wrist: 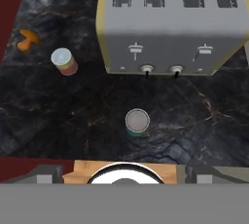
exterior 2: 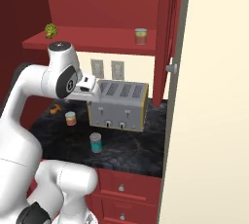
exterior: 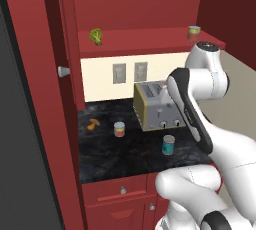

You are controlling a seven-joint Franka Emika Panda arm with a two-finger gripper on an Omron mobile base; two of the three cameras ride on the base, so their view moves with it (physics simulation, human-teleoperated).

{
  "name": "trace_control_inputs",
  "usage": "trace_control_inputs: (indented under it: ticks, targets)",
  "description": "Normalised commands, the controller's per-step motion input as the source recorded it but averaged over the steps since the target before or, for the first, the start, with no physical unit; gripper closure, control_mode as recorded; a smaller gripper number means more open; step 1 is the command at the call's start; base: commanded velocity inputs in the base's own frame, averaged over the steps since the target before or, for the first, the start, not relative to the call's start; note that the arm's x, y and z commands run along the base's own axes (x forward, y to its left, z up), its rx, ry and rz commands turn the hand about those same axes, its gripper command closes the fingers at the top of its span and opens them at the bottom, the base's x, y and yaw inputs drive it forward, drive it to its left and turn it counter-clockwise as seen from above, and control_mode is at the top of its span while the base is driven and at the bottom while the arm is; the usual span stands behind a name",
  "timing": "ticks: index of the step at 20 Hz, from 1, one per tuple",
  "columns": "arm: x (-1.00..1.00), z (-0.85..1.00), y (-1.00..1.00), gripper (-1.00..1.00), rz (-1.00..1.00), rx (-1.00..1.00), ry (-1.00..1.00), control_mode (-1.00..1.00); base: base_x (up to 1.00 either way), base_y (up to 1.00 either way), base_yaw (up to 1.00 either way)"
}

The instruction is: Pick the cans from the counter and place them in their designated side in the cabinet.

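Two cans stood on the counter [wrist: 58,116] below my hand: the teal can [wrist: 137,121] almost straight under my gripper [wrist: 124,175], the red-and-yellow can [wrist: 64,61] farther off beside the toaster [wrist: 170,23]. My own forearm hid part of that toaster from the left base camera. My fingers were spread wide, holding nothing, hovering high and pointing down.

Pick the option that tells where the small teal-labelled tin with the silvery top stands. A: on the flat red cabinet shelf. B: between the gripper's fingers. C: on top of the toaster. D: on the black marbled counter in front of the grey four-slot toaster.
D: the teal-labelled tin stands upright on the black marbled counter, in front of the grey toaster and apart from it.
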Motion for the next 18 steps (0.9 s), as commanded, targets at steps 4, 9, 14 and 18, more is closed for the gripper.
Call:
trace_control_inputs:
  ticks: [4,9,14,18]
  targets:
    - [-0.05,-0.22,-0.06,-1.0,0.0,0.0,-0.03,-1.0,0.0,0.0,0.0]
    - [-0.03,-0.23,-0.08,-1.0,0.0,-0.01,-0.02,-1.0,0.0,0.0,0.0]
    - [0.0,-0.2,-0.07,-1.0,0.0,-0.01,-0.01,-1.0,0.0,0.0,0.0]
    - [0.0,-0.2,-0.03,-1.0,0.0,0.0,0.0,-1.0,0.0,0.0,0.0]
